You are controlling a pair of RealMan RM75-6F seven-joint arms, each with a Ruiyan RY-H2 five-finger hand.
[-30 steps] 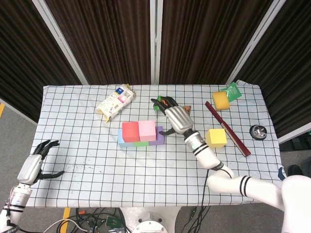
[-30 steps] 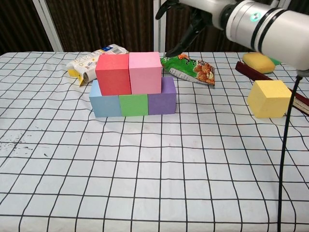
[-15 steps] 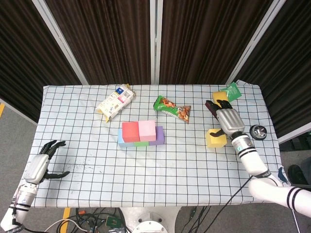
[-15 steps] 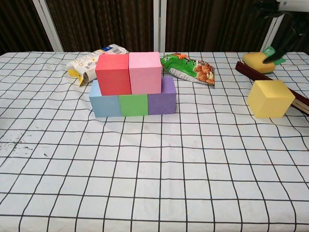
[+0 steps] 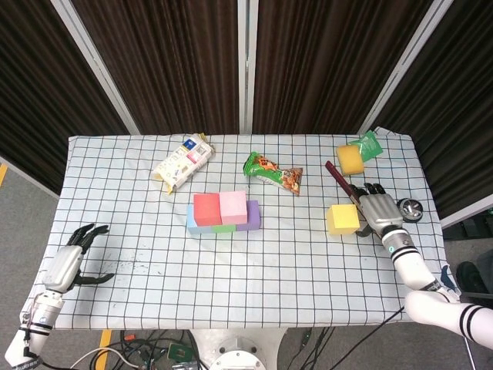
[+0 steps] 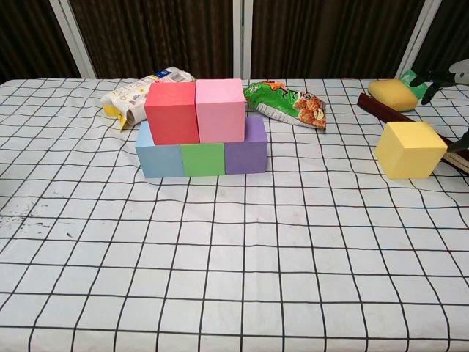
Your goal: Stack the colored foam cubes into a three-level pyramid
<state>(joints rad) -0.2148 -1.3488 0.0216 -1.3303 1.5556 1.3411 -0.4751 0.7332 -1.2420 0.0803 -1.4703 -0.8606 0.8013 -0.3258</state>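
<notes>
Left hand (image 5: 68, 262) is over the worktop, near its left front corner in my head view, fingers spread and lightly curled, nothing in them.

Snack box (image 5: 182, 163) lies tilted toward the back left; chest view shows it just behind the stack.

The stack: blue cube (image 6: 159, 154), green cube (image 6: 203, 159) and purple cube (image 6: 246, 150) in a row, touching side to side. Red cube (image 6: 171, 113) and pink cube (image 6: 220, 110) sit on top of them, side by side, upright (two levels standing, nothing on the top tier).

Chip bag (image 5: 273, 172) lies flat behind and right of the stack, apart from it.

Yellow cube (image 5: 342, 218) stands alone on the cloth, well right of the stack. A dark red bar (image 5: 343, 185) runs diagonally just behind it; its lower end passes under my right hand.

Right hand (image 5: 379, 212) is just beside the yellow cube's right face, back of the hand up, fingers apart and holding nothing. I cannot tell whether the thumb touches the cube. Chest view catches only dark fingertips at the frame's right edge.

Yellow sponge (image 5: 350, 159) and a green packet (image 5: 367, 146) sit touching at the back right. A small dark round dish (image 5: 409, 209) lies near the right edge, just past the hand.
</notes>
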